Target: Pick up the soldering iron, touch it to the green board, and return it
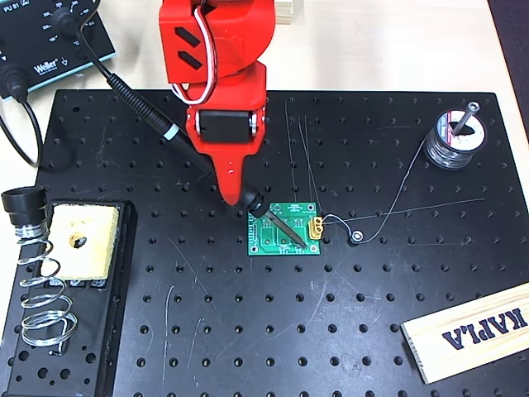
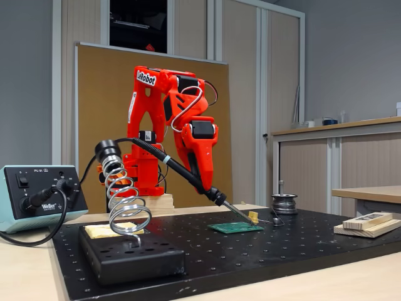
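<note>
The soldering iron (image 1: 149,114) is a slim black pen with a white band, held slanted in my red gripper (image 1: 234,192), which is shut on its lower handle. Its metal tip (image 1: 299,236) rests on the green board (image 1: 275,238) near the yellow connector (image 1: 315,226). In the fixed view the soldering iron (image 2: 172,168) slopes down to the right, its tip meeting the green board (image 2: 235,227) under my gripper (image 2: 202,183). Its black cable runs back to the station.
A coiled wire stand (image 1: 40,273) with a yellow sponge (image 1: 81,240) sits at the left of the black perforated plate (image 1: 248,331). The Weller station (image 1: 50,41) is top left, a solder spool (image 1: 453,139) top right, a wooden KAPLA block (image 1: 471,331) bottom right.
</note>
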